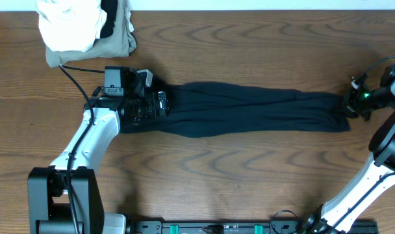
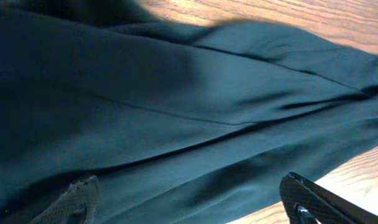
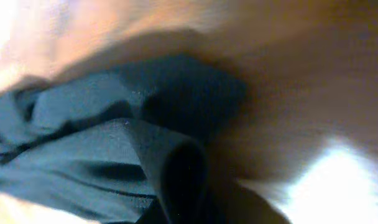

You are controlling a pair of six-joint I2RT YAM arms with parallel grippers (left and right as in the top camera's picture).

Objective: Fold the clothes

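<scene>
Across the middle of the overhead frame, on the one wooden table [image 1: 249, 182], the clothes [image 1: 249, 107] lie drawn out to full length. They are a single black garment running from left of centre almost to the right edge. I judge the task barely begun: the garment is long and flat with only shallow creases, no fold is made yet, so all the folding is left to do.

At the upper left of the frame, near but apart from the garment's left end, sits a small pile of white and black folded cloth [image 1: 67, 26] lying on one grey-olive garment [image 1: 123, 42].

I have two grippers, one at each end of the clothes. My left gripper [image 1: 160, 103] hangs over the left end. In its wrist view the fingers stand wide apart with black fabric spread beneath them, and they clamp nothing. My right gripper [image 1: 351, 105] is at the far right end, closed together, as far as I can judge on a bunched fold of the fabric that rises toward it in its wrist view
</scene>
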